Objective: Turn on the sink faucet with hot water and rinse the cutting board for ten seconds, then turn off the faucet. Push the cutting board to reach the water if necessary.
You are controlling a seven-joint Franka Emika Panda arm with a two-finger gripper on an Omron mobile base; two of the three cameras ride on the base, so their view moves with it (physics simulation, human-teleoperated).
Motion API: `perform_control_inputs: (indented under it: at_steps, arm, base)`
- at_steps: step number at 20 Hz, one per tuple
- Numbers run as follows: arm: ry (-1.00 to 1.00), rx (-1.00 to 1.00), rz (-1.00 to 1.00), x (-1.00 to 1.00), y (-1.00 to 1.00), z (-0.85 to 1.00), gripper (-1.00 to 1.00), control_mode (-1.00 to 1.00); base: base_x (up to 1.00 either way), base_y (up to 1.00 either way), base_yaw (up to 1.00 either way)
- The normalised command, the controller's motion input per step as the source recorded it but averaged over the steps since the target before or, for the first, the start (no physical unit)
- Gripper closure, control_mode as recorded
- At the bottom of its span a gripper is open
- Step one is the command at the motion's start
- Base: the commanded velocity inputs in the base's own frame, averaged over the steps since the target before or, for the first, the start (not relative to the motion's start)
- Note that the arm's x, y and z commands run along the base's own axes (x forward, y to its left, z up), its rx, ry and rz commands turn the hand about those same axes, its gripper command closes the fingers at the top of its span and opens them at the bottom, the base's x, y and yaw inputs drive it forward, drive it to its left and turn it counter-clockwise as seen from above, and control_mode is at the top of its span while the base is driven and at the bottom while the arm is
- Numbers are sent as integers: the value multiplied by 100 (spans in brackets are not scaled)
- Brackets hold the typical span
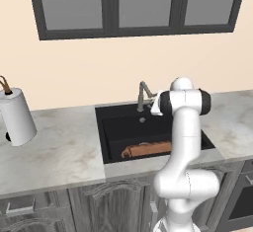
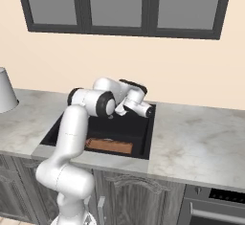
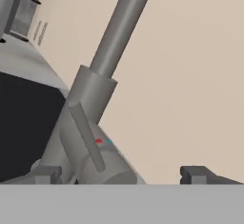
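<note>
Lying in the black sink (image 1: 111,127) under dark windows (image 1: 136,6), cutting board (image 1: 148,150); end effector (image 3: 121,174) open, empty

No readable text, label or number anywhere; the sink faucet (image 3: 90,108) bears only a red and a blue dot.

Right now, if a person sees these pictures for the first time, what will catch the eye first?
The white arm bending over the sink, a black basin set in the pale marble counter, stands out most. Its claw is close up against the sink faucet at the back rim, fingers spread to either side of the small lever. The orange-brown cutting board lies flat on the basin floor near the front wall; no water is running.
</note>
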Motion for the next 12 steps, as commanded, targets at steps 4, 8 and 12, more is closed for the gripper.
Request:
perform_control_inputs:
  at_steps: [4, 8, 12]
  arm:
    - [0, 0, 0, 10, 5, 0, -100, -100]
    - [0, 0, 0, 18, 8, 0, -100, -100]
    - [0, 1, 0, 22, 6, 0, -100, -100]
  base:
    - [0, 0, 0]
    - [0, 0, 0]
    - [0, 0, 0]
